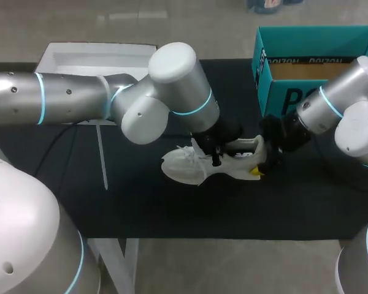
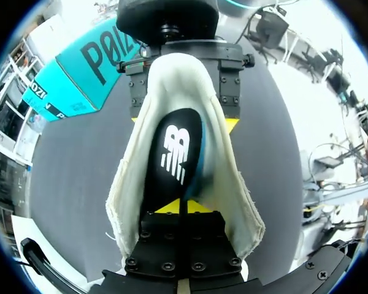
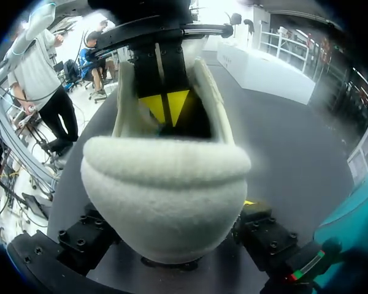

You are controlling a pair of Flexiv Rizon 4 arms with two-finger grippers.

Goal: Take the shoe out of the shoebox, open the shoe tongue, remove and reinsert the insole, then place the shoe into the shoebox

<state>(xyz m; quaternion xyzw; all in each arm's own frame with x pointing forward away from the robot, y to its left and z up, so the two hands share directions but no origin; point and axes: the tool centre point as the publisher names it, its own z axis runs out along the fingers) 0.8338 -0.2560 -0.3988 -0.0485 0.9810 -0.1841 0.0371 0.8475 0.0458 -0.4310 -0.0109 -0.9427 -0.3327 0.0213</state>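
Head view: the left arm [image 1: 172, 79] was in from the left, elbow bent over mid-table, with the left gripper [image 1: 218, 154] pointing down into the white shoe [image 1: 183, 166]. The right arm [image 1: 346, 107] was in low from the right, with the right gripper [image 1: 263, 164] at the shoe's heel. The shoe lay on the black mat [image 1: 141, 208], toe toward the left, near the open teal shoebox [image 1: 265, 68] at the far right. A white shallow box [image 1: 92, 58] sat at the far left, well apart.

Left wrist view: the left gripper's fingers were drawn together, yellow tips nearly touching, down inside the shoe opening over the black insole [image 2: 172, 147]. Could not tell whether they pinched anything. Past the opening, the right gripper clamped the heel from both sides. The shoebox stood off to one side on the mat.

Right wrist view: the right gripper's fingers [image 3: 267, 236] were spread wide, one on each side of the padded heel, gripping it. The left gripper's yellow tips showed ahead, inside the shoe.
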